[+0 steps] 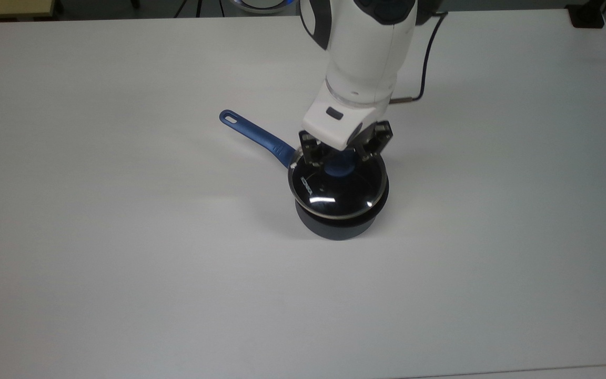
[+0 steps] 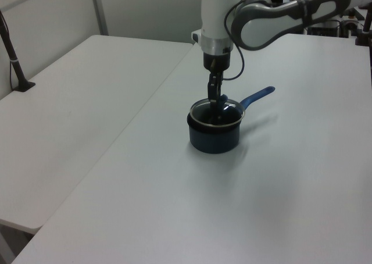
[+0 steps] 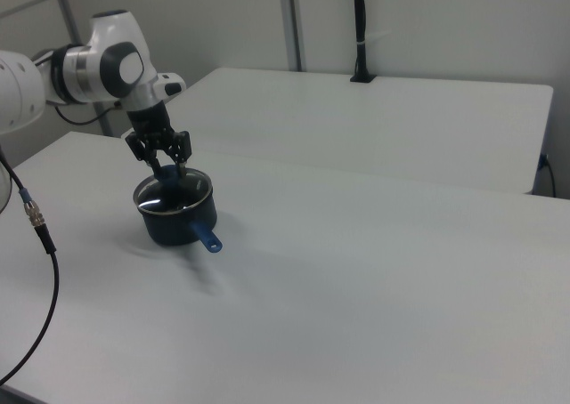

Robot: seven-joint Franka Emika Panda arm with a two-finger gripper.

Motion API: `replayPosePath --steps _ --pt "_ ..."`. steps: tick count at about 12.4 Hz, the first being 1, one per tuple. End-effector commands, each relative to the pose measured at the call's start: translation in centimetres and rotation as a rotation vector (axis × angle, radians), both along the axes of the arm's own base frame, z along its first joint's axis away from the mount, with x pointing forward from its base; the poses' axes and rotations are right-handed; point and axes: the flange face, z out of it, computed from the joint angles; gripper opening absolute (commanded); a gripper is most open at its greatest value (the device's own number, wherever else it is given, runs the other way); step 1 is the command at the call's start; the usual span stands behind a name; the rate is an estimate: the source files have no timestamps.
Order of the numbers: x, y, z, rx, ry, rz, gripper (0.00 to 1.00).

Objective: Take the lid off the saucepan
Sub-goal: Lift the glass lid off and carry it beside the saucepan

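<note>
Top view, left to right: bare white table (image 1: 98,237); blue handle pointing to the top view's upper left; saucepan (image 1: 337,223) standing mid-table; lid (image 1: 337,190) raised just off the pan rim, tilted, offset toward the handle side. Gripper (image 1: 341,158) directly above, fingers (image 1: 311,152) clamped on the blue knob. Step in hand, as judged: lift-off underway. Next move calls for more height, then carrying the lid sideways to bare table. Left view: second white table adjoining, pale wall panels behind.
</note>
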Motion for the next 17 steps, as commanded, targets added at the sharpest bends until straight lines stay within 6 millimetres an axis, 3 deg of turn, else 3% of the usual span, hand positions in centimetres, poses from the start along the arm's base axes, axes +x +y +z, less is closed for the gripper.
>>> replayPosePath --steps 1,4,8,10,14,17 --pt "-1.1 -4.7 3.1 -0.038 0.060 0.050 0.42" --pt "0.1 -11.4 2.8 -0.071 0.057 0.014 0.41" --pt "1.3 -22.1 0.2 -0.096 0.027 -0.056 0.40" --pt "1.1 -25.3 -2.3 -0.117 0.041 -0.065 0.38" --pt "-0.6 -29.6 -6.2 -0.133 0.096 -0.092 0.38" --pt "-1.6 -30.5 -8.3 -0.128 0.132 -0.095 0.38"
